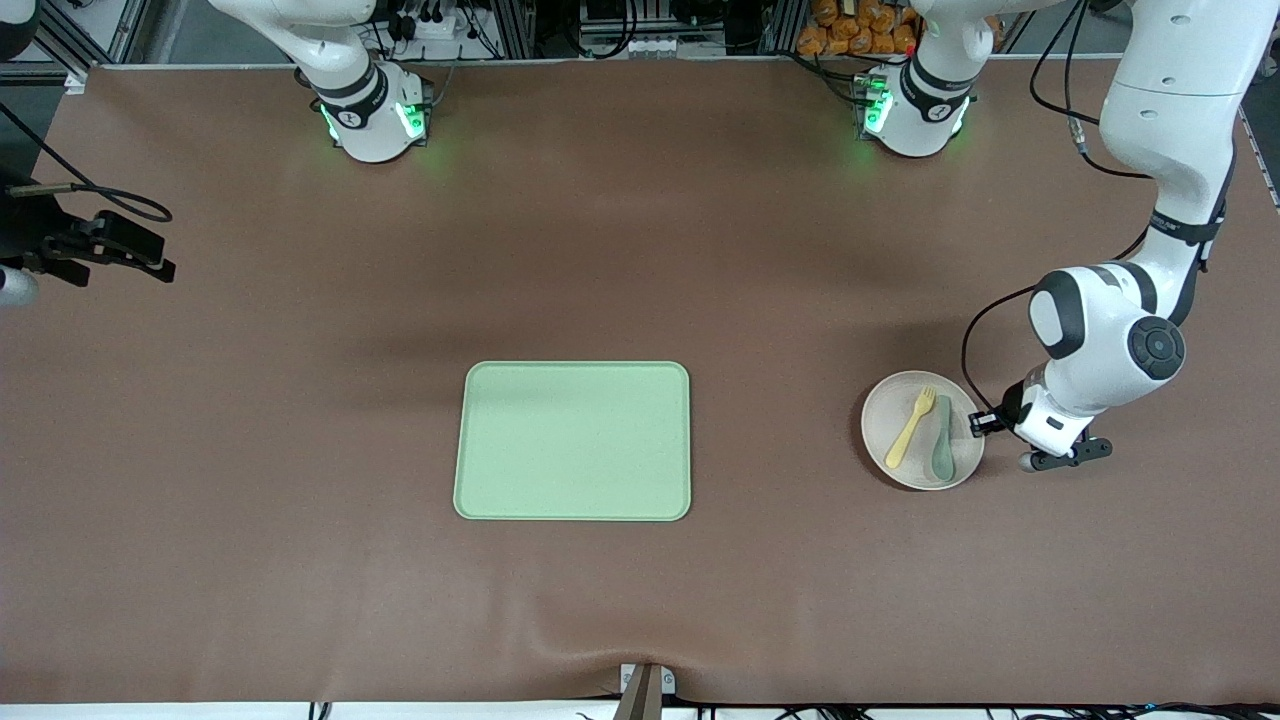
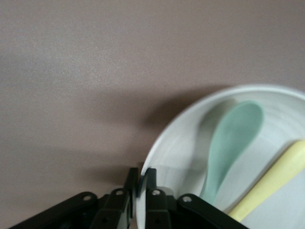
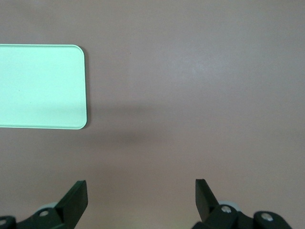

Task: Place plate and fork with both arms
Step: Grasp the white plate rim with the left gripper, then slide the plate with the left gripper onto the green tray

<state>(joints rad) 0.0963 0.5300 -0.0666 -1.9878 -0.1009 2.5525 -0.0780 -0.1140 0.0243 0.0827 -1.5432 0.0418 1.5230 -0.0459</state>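
The off-white plate (image 1: 885, 422) lies on the brown table toward the left arm's end. On it lie the pale-yellow fork (image 1: 910, 428) and a grey-green spoon (image 1: 942, 445), side by side. My left gripper (image 1: 979, 422) is low at the plate's rim, on the side away from the tray. In the left wrist view the left gripper (image 2: 141, 179) is shut on the plate (image 2: 181, 148) at its rim, with the spoon (image 2: 233, 138) and fork (image 2: 274, 179) just past it. My right gripper (image 3: 141, 191) hangs open and empty, high over the right arm's end of the table (image 1: 150, 258).
A rectangular light-green tray (image 1: 572, 440) lies empty in the middle of the table, and its corner shows in the right wrist view (image 3: 40, 86). Bare brown tabletop lies between the tray and the plate. A clamp (image 1: 645, 685) sits at the table's edge nearest the front camera.
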